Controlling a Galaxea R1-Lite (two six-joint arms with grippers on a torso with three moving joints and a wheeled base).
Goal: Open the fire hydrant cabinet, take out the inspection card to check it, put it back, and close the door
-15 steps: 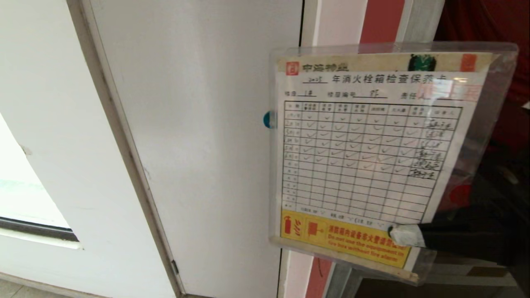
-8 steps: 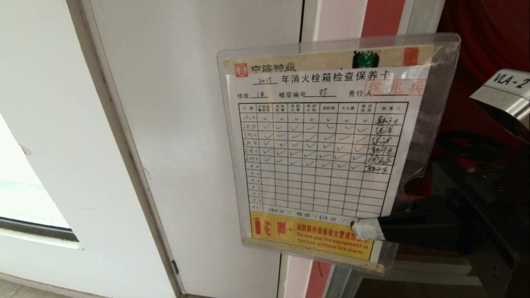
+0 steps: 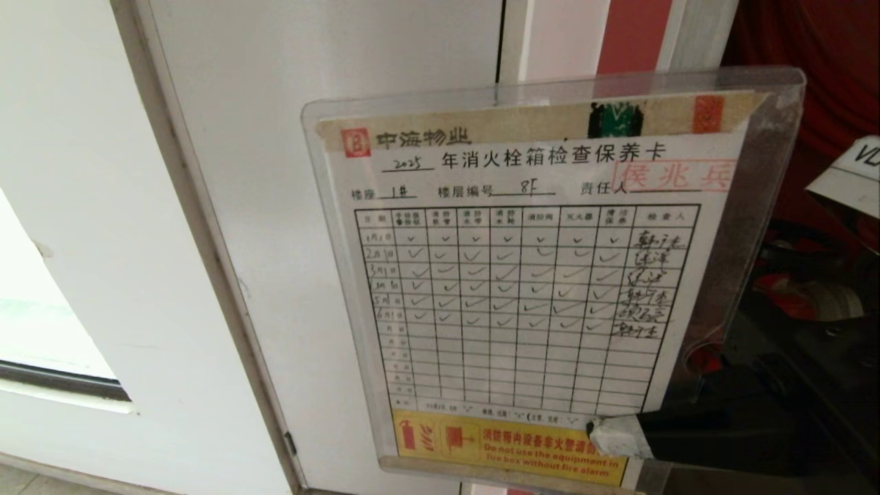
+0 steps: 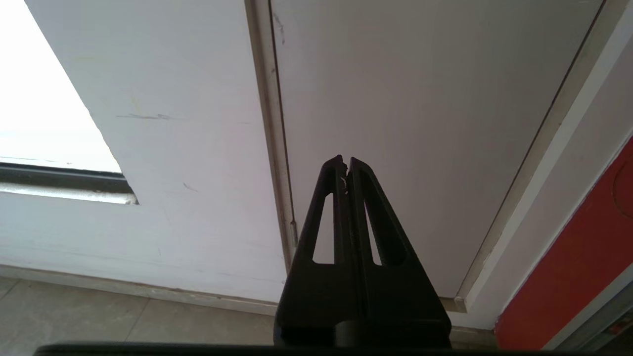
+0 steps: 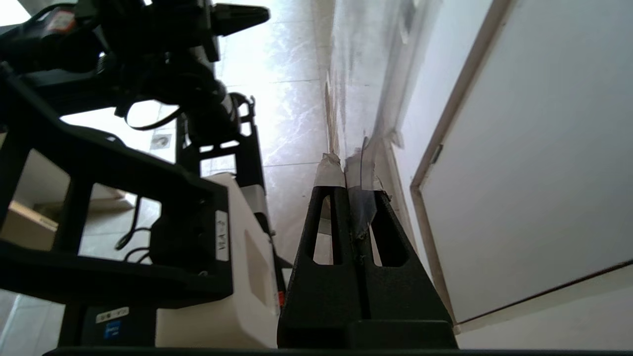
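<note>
The inspection card (image 3: 529, 289), a checked table in a clear sleeve with a yellow band along its lower end, faces the head view and fills its middle. My right gripper (image 3: 612, 436) is shut on the card's lower right corner, its taped fingertips pinching the sleeve. In the right wrist view the card (image 5: 366, 74) runs edge-on away from the right gripper (image 5: 346, 165). The fire hydrant cabinet (image 3: 825, 55) shows its red interior behind the card at the right. Its door is out of view. My left gripper (image 4: 345, 160) is shut on nothing, pointing at the white panel.
A plain white door panel (image 3: 330, 206) stands behind the card, with a window opening (image 3: 41, 330) at the far left. A silver labelled part (image 3: 852, 179) juts in at the right edge. The robot's own body (image 5: 123, 198) is close beside the right gripper.
The right gripper has carried the card leftward out of the cabinet and nearer to the head camera. The card now covers the blue lock. The left arm has not moved.
</note>
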